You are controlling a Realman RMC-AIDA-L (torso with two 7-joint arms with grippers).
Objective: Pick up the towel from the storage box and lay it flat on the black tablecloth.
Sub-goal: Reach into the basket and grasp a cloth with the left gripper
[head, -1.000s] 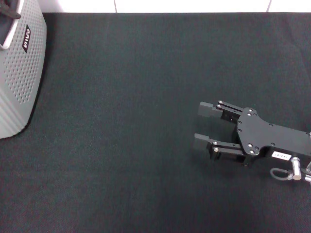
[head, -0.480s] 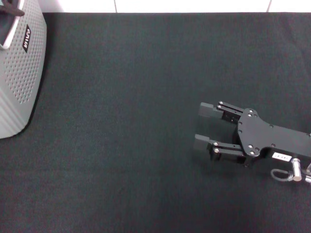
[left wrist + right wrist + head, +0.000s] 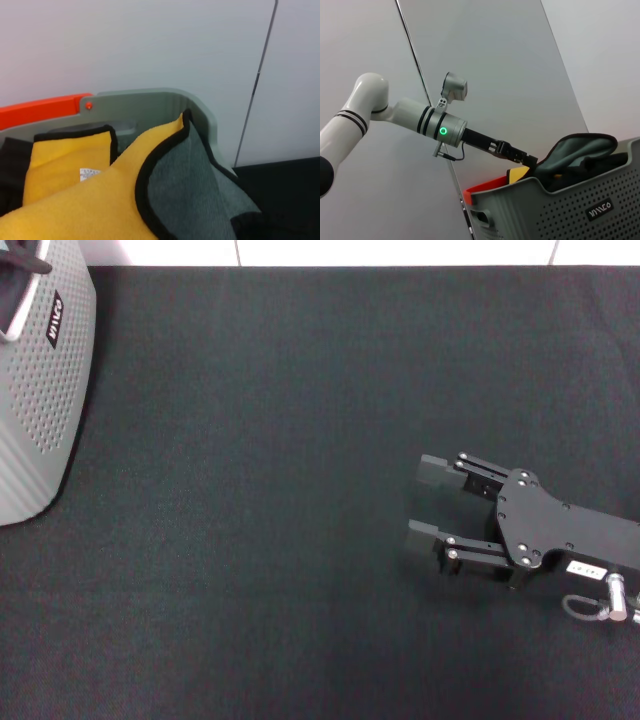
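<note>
While the right gripper lies low over the black tablecloth at the robot's right, its two fingers stand apart with nothing between them. It points toward the robot's left, and only bare cloth shows around it.

The storage box, light grey with perforated walls and white lettering, stands at the far left edge of the tablecloth. Seen from the right wrist camera, the left gripper reaches at the end of the white arm to the top of the box, its tip meeting the heaped cloth at the rim. Whether its fingers are parted or closed, or have hold of anything, cannot be told from any view.

The towel lies in the box, bunched against the grey rim. Its yellow-orange face is uppermost, one corner is folded over to show the grey-green side, and black edging runs along the fold. A small white label shows on the yellow face.
</note>
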